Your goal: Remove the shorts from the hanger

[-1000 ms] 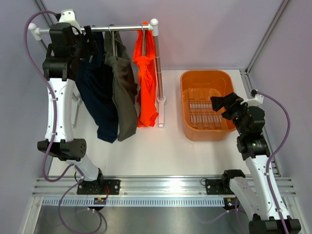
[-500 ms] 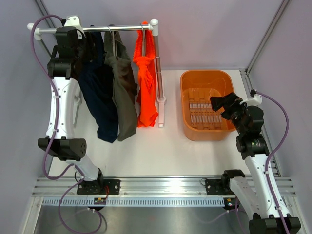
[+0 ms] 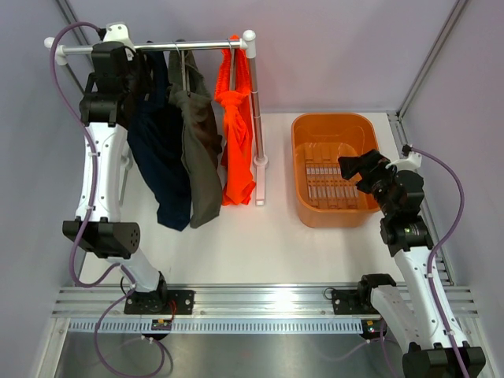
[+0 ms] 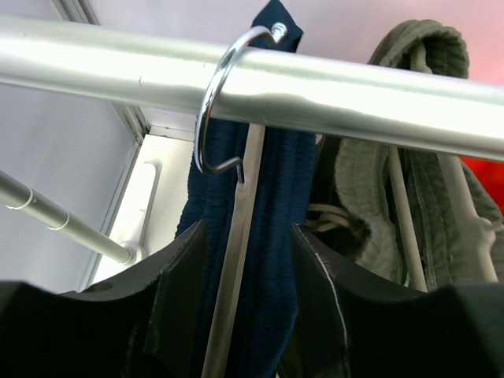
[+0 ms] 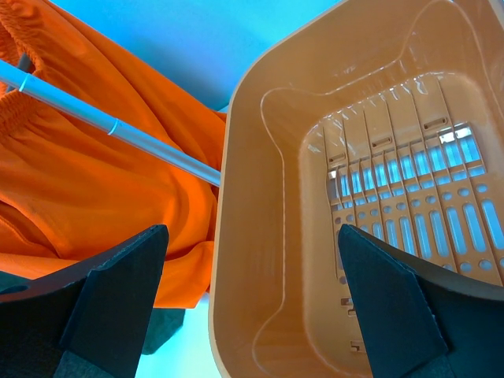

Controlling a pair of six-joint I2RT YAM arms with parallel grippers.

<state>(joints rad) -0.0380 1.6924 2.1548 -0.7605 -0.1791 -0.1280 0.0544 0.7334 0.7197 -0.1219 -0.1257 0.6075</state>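
Observation:
Three shorts hang side by side on a silver rail: navy, olive-grey and orange. My left gripper is up at the rail's left end. In the left wrist view its jaws close on the navy shorts' waistband and the hanger's bar, just below the wire hook on the rail. The olive-grey shorts hang to its right. My right gripper is open and empty over the orange basket; the right wrist view shows the orange shorts.
An orange plastic basket with a slotted floor stands at the right; it fills the right part of the right wrist view. The rack's upright post stands between shorts and basket. Grey walls enclose the white table.
My left arm has moved a little down and right, keeping its gripper at the top of the navy shorts at the rail. The right arm has shifted slightly left.

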